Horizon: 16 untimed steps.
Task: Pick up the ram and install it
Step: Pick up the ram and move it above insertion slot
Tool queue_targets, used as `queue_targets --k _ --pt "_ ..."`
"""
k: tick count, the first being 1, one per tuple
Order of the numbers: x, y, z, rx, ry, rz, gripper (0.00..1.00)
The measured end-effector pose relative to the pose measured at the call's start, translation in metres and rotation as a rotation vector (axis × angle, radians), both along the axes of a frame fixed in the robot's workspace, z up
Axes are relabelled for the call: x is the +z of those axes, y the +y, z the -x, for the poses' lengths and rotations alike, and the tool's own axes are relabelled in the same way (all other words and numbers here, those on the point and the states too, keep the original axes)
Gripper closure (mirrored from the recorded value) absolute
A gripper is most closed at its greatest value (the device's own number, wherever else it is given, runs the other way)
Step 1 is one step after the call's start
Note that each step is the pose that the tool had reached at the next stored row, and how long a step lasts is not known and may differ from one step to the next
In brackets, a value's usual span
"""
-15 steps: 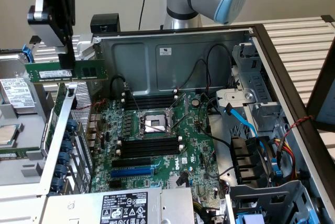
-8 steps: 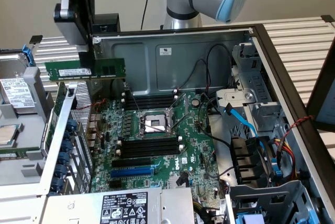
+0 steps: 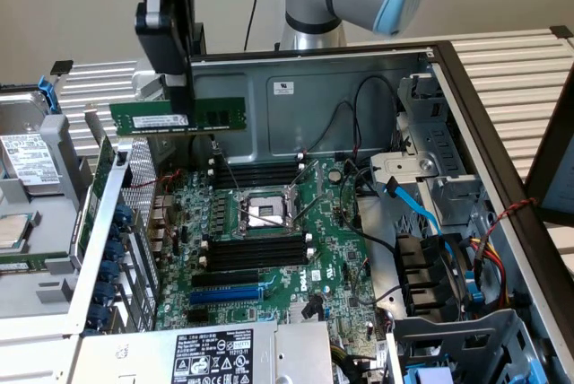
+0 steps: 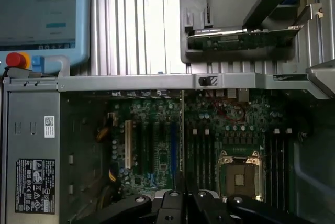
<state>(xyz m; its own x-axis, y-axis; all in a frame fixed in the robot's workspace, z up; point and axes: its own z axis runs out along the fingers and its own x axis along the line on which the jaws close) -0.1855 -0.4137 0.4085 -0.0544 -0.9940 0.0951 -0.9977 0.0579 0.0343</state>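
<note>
Pinching the ram [image 3: 179,117] by its top edge, the pincer [image 3: 182,99] holds it in the air over the open case. The green stick hangs just under the fingers, long axis level, roughly parallel to the black slots [image 3: 256,251], which lie below, toward the exterior view's right.

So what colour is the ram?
The ram is green with a white sticker; the exterior view shows it best.
</note>
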Motion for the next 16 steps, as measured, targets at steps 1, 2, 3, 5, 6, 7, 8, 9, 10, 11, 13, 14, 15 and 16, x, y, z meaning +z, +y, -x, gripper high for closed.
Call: queue_targets --k 1,2,3,5,6,7,8,9,10,11,13,14,15,16 --pt "0.0000 0.0000 -0.004 0.000 0.0000 0.0001 0.88" --pt "0.0000 0.0000 -0.008 0.000 0.0000 0.0001 0.88" --pt "0.0000 0.0000 -0.011 0.000 0.0000 0.0000 0.88" --pt "0.0001 0.0000 -0.019 0.000 0.0001 0.0001 0.88" --pt "0.0000 0.0000 -0.023 0.000 0.0000 0.0001 0.88" --pt "0.0000 0.0000 -0.026 0.000 0.0000 0.0000 0.88" --pt "0.0000 0.0000 -0.030 0.000 0.0000 0.0001 0.88" --pt "0.0000 0.0000 -0.033 0.000 0.0000 0.0000 0.88" --pt "0.0000 0.0000 -0.036 0.000 0.0000 0.0001 0.88" --pt "0.0000 0.0000 -0.040 0.000 0.0000 0.0000 0.88" --pt "0.0000 0.0000 -0.046 0.000 0.0000 0.0001 0.88" --pt "0.0000 0.0000 -0.049 0.000 0.0000 0.0001 0.88" --pt "0.0001 0.0000 -0.052 0.000 0.0001 0.0001 0.88" --pt "0.0000 0.0000 -0.054 0.000 0.0000 0.0001 0.88"
